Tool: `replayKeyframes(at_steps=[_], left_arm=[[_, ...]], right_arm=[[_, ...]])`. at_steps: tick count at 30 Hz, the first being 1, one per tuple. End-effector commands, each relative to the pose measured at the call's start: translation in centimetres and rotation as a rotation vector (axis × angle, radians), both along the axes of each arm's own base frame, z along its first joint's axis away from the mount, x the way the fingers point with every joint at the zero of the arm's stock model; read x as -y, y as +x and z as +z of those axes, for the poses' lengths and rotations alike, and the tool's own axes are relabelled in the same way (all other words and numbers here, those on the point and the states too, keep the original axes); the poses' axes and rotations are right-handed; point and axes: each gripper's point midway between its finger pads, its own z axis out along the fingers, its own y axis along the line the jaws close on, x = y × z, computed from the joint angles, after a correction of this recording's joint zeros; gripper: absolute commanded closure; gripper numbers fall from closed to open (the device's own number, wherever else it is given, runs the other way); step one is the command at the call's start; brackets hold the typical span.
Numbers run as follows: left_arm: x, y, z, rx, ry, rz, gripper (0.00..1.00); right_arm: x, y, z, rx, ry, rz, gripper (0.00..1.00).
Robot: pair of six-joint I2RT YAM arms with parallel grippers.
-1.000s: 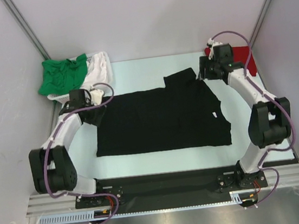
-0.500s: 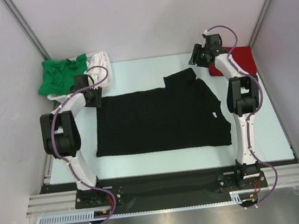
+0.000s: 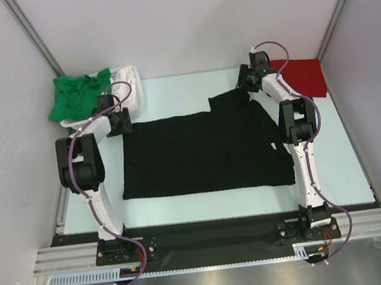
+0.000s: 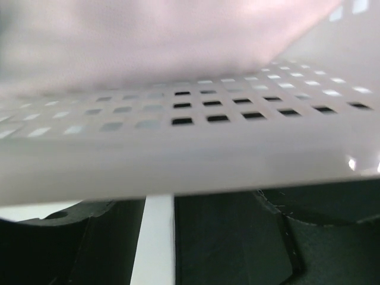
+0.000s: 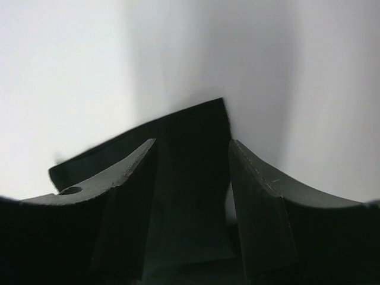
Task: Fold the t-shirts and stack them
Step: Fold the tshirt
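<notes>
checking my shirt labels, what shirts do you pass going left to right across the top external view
green t-shirt → white t-shirt → black t-shirt → red t-shirt

No legible text; tag [image 3: 273, 147] on black t-shirt [image 3: 198, 152] unreadable.

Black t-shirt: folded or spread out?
Partly folded. The black t-shirt lies flat across the table, far sleeve sticking out, collar tag exposed; near side already folded in.

Overhead looks down; wrist cameras sit close by black t-shirt [image 3: 205, 151].
</notes>
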Motion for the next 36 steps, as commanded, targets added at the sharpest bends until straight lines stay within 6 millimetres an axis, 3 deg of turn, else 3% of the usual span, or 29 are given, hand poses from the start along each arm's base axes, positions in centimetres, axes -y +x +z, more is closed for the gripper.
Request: replayKeyframes(at_steps=[1, 4, 6, 9, 11, 12, 13, 16, 18, 21, 22, 23, 26, 28, 29, 30, 32, 33, 35, 36], left_arm=[[-0.9, 2.0, 0.6, 0.043, -0.048, 0.097, 0.36], [-1.0, 2.2, 0.0, 0.027, -0.077, 0.109, 0.36], [-0.1, 2.1, -0.5, -0.003, -0.12, 0.087, 0.38], [0.6, 2.0, -1.6, -0.034, -0.161, 0.081, 0.52], [1.1, 1.8, -2.2, -0.052, -0.188, 0.078, 0.7], [1.4, 1.6, -2.3, -0.06, -0.206, 0.07, 0.78], [1.7, 1.5, -2.3, -0.064, -0.218, 0.065, 0.89], [2.2, 1.2, -2.3, -0.071, -0.237, 0.041, 1.0], [2.1, 1.2, -1.8, -0.058, -0.236, 0.029, 1.0], [1.9, 0.9, -0.6, -0.025, -0.242, 0.022, 1.0], [1.9, 0.5, -0.6, -0.024, -0.246, 0.017, 1.0], [1.7, 0.4, -0.3, -0.013, -0.248, 0.015, 1.0], [1.3, 0.1, 0.9, 0.022, -0.247, 0.009, 1.0], [1.2, -0.3, 1.2, 0.03, -0.246, -0.004, 1.0], [1.3, -0.4, 2.2, 0.052, -0.246, -0.019, 1.0], [1.4, -0.4, 2.4, 0.066, -0.239, -0.029, 1.0], [0.8, -0.8, 3.0, 0.082, -0.215, -0.023, 1.0], [0.6, -0.9, 2.9, 0.082, -0.209, -0.019, 1.0], [-0.1, -1.0, 2.7, 0.076, -0.184, 0.006, 0.99], [-0.3, -0.9, 2.7, 0.075, -0.179, 0.025, 0.92]], right_arm=[[0.9, 0.9, 1.0, 0.035, -0.086, -0.043, 0.44], [2.9, 0.2, 0.9, 0.006, -0.197, -0.121, 0.45], [3.9, -0.4, 0.8, -0.007, -0.249, -0.14, 0.45], [3.0, -0.8, 0.1, -0.026, -0.225, -0.097, 0.45], [2.0, -0.9, -0.5, -0.039, -0.209, -0.047, 0.45], [1.1, -1.1, -1.3, -0.056, -0.184, -0.014, 0.48], [0.6, -0.9, -0.9, -0.048, -0.165, 0.0, 0.5], [-0.9, -1.2, -1.3, -0.066, -0.08, 0.039, 0.69], [-1.2, -1.2, -0.9, -0.069, -0.019, 0.039, 0.84], [-1.7, -1.2, 1.8, -0.025, 0.031, 0.054, 0.94], [-2.0, -1.1, 4.6, 0.026, 0.04, 0.061, 0.97], [-1.9, -1.2, 5.0, 0.042, 0.048, 0.065, 1.0], [-2.9, -1.9, 9.4, 0.112, 0.084, 0.11, 1.0], [-3.3, -2.7, 10.9, 0.13, 0.094, 0.136, 1.0], [-3.3, -3.2, 13.7, 0.184, 0.085, 0.151, 1.0], [-3.2, -4.2, 12.5, 0.156, 0.076, 0.151, 1.0], [-3.2, -5.4, 15.1, 0.203, 0.072, 0.165, 1.0], [-3.2, -6.5, 14.3, 0.181, 0.07, 0.175, 1.0], [-3.7, -7.7, 14.7, 0.194, 0.058, 0.206, 1.0], [-3.8, -8.6, 16.7, 0.232, 0.051, 0.218, 1.0]])
